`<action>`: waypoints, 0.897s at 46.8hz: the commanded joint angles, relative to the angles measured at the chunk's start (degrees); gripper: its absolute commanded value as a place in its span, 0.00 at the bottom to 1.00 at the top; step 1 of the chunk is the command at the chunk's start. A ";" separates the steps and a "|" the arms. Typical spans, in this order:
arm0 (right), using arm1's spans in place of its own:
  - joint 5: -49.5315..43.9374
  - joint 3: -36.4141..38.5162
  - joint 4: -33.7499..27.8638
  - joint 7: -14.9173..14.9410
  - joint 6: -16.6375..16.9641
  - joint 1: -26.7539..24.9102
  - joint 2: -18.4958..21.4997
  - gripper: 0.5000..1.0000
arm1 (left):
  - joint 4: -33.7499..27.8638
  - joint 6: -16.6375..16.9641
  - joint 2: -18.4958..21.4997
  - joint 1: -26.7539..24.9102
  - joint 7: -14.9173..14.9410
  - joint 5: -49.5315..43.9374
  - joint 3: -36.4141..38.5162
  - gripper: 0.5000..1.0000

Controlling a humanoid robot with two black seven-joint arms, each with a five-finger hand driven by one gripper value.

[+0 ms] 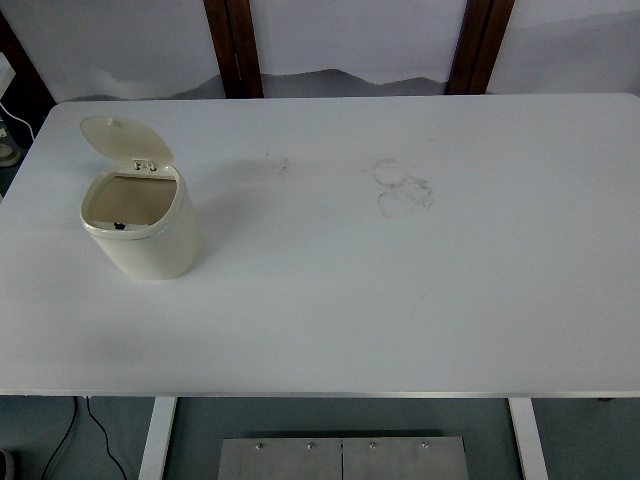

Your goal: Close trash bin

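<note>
While neither hand of mine shows in frame, their state can't be told. Cream trash bin stands upright at left of the white tabletop; lid tipped up and back, mouth open. Faint ring marks upper centre.

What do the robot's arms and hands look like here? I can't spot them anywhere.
Neither arm nor hand is in this picture, so their look can't be described from it. Only the white table shows, with a cream trash bin whose lid stands open, and some faint ring marks.
</note>
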 commanded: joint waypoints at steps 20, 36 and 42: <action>0.00 0.00 0.00 0.01 0.02 -0.08 0.00 0.99 | -7.45 -0.26 4.15 -8.13 8.52 16.04 0.17 1.00; 0.00 0.09 0.00 0.01 0.02 -0.08 0.00 0.99 | -10.00 -3.42 6.70 -14.89 14.94 28.08 0.34 1.00; 0.00 0.00 0.00 0.01 0.02 -0.08 0.00 0.99 | -10.00 -3.97 7.23 -20.34 16.34 30.02 4.99 1.00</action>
